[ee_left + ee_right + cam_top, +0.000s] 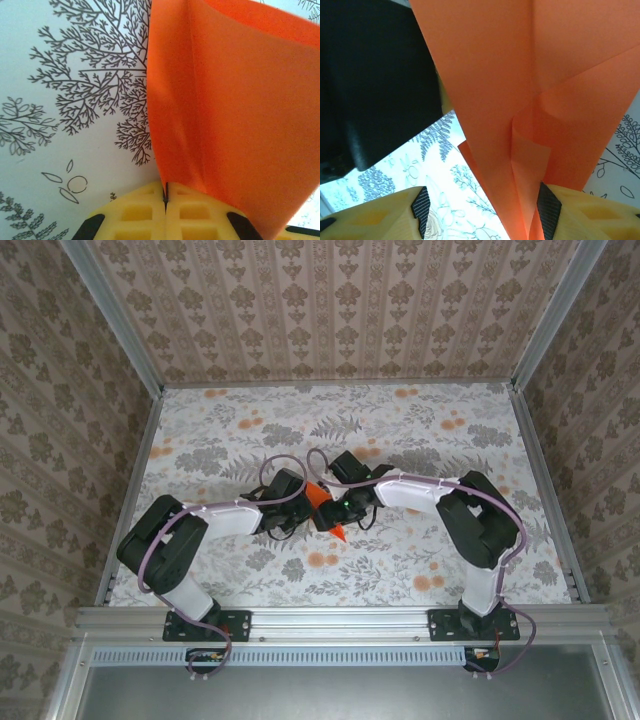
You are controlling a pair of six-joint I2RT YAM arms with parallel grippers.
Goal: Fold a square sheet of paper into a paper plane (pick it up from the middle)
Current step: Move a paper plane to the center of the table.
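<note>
1. The left end effector (165, 194) has its 2 yellow fingers pressed together. It pinches the paper (235, 110) by a narrow bit of its edge, and the sheet fans out from that seam with 1 crease running away from the fingers.
2. In the top view, the paper sits between the 2 arms over the middle of the table (450, 440). It is a small, partly folded shape. Its long axis runs from the far left to a pointed tip aimed at the near edge. Whether that tip touches the table cannot be told.
3. The right end effector (484, 202) is spread. The paper passes between its 2 fingers, close to the right-hand pad (547, 210). The left-hand pad stands well apart from it, with table showing in the gap. Contact with the right-hand pad cannot be judged.
4. The paper lies straight ahead of the right end effector, with its creases running lengthwise away from the fingers. The right arm looks the nearer 1 to the free folded part, so closing there would likely catch it beside the crease.
</note>
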